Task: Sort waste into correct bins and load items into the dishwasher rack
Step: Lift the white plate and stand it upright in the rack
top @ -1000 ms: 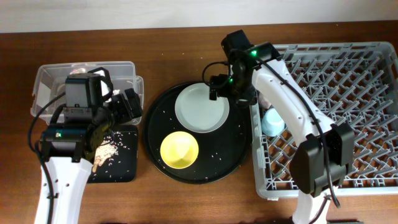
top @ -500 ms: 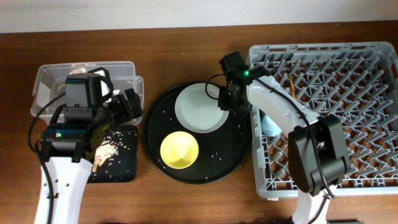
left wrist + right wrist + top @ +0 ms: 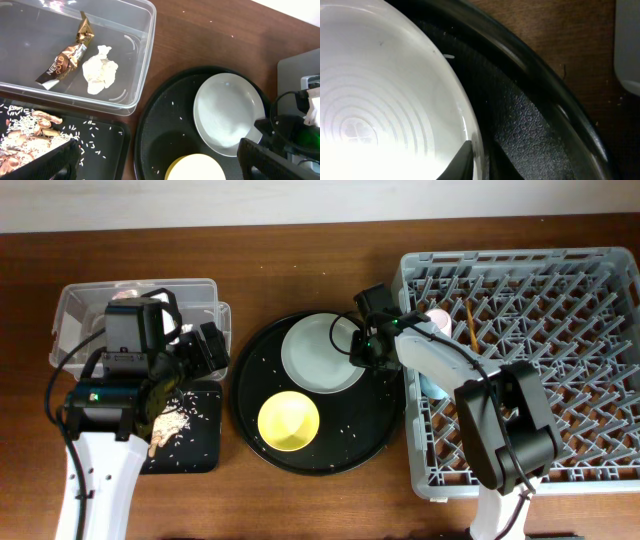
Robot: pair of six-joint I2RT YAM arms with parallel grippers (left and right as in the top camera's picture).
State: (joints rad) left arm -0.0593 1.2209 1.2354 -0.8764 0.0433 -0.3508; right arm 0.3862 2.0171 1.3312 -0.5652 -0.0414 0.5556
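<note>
Right gripper (image 3: 358, 350) pinching pale grey plate (image 3: 318, 358) rim (left gripper (image 3: 157, 150) spread wide)

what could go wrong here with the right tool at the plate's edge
The right tool meets the plate only at its thin rim, so the plate may slip or tilt if lifted.
The rack stands close beside the tray; the plate could catch on its wall.
The blue cup sits just inside that wall and might get knocked.
</note>
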